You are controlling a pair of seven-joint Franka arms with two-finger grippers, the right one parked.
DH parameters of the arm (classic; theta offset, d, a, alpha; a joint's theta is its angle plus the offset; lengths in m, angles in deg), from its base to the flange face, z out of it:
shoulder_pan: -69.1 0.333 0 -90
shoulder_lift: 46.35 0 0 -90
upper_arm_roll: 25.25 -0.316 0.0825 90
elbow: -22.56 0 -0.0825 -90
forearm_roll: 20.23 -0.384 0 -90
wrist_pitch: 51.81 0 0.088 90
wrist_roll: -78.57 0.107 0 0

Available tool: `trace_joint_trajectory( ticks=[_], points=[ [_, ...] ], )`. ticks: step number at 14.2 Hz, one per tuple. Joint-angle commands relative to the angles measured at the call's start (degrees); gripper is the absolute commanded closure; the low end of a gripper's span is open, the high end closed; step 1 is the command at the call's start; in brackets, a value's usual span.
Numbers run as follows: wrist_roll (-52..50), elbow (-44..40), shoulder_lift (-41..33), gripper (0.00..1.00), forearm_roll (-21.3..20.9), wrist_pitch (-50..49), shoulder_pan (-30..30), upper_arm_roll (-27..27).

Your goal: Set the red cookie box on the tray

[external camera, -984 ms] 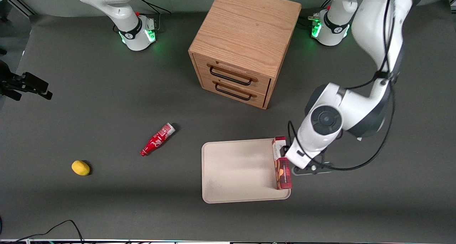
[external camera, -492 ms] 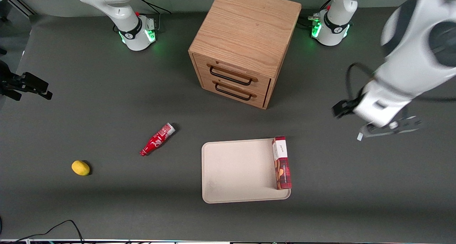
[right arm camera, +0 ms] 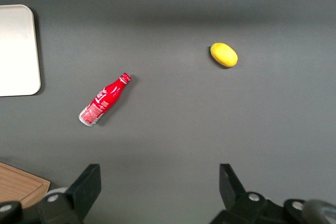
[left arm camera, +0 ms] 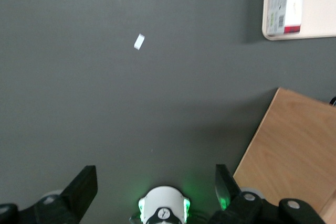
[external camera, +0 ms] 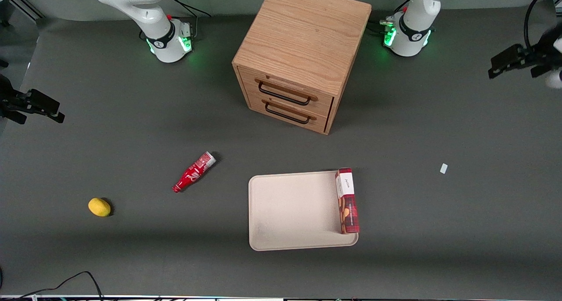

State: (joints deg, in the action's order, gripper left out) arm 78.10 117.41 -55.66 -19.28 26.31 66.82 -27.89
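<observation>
My gripper (left arm camera: 154,184) is hanging high above the dark grey bench (external camera: 131,116), at the working arm's end of it, and its two black fingers (left arm camera: 81,190) are standing wide apart with nothing between them. Under the gripper a small white scrap (left arm camera: 139,41) is lying alone on the bench. The flat dark-red cardboard cookie box (external camera: 347,201) with tan cookies printed on it is resting on its narrow side on the large beige rectangular tray (external camera: 294,211), along the tray's edge that is toward my arm, and its white end is pointing to the wooden two-drawer cabinet (external camera: 303,55). The gripper is well apart from the box. Toward the parked arm's end, a small red bottle (external camera: 193,172) with red cap is lying on its side, and a yellow lemon (external camera: 99,207) is sitting nearer to the front camera.
</observation>
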Motion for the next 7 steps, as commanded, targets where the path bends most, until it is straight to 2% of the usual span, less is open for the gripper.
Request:
trace_joint_trajectory(
  ticks=[1, 7],
  points=[
    [1.61, 7.19, -5.98, 0.00, 0.37, 2.39, -0.89, -1.14],
    [5.74, 1.05, -2.82, 0.00, -0.42, -3.77, -0.54, -2.02]
  ],
)
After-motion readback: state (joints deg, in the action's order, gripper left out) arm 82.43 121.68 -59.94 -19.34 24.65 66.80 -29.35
